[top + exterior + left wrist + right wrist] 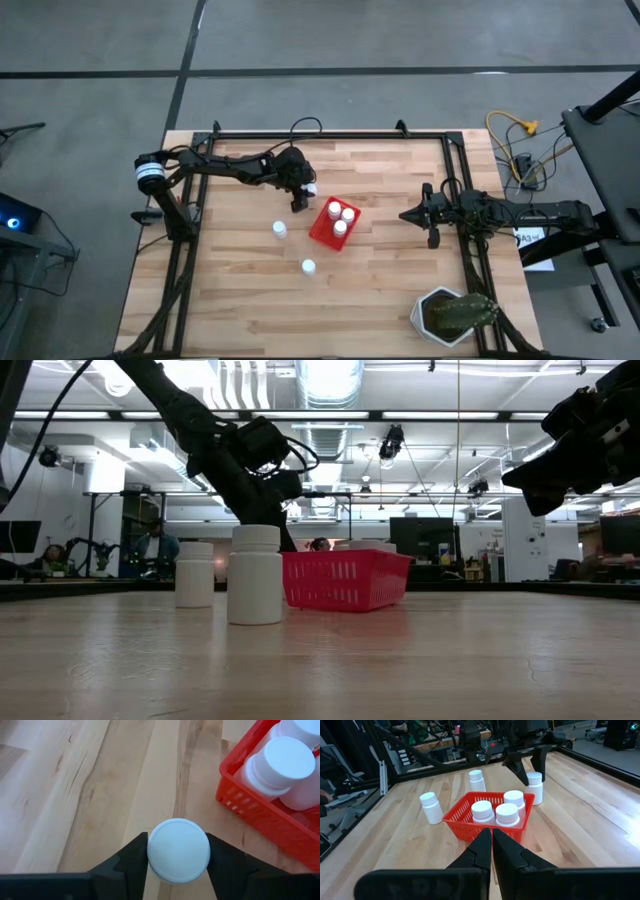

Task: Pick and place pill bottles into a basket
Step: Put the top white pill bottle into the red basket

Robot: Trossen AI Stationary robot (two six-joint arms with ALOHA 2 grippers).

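On the wooden table, nothing is carrying writing that can be read: the bottles are showing plain white sides and caps with no label, and the white sheet lying at the table's right edge is too small to read; the red basket is sitting near the middle of the table, tilted against the table's edges, and is holding three pill bottles standing upright side by side; the left arm is reaching in from the left side, and the left gripper is hanging just beside the basket's far left corner, its two dark fingers pressing on either side of a fourth bottle's round cap, so it is gripping that bottle; the right gripper is waiting to the right of the basket, well apart from it, its fingers lying together with only a thin slit between them and touching nothing; two more bottles are standing loose on the bare wood, one to the left of the basket and one nearer the front edge; a potted green plant is standing at the front right corner.
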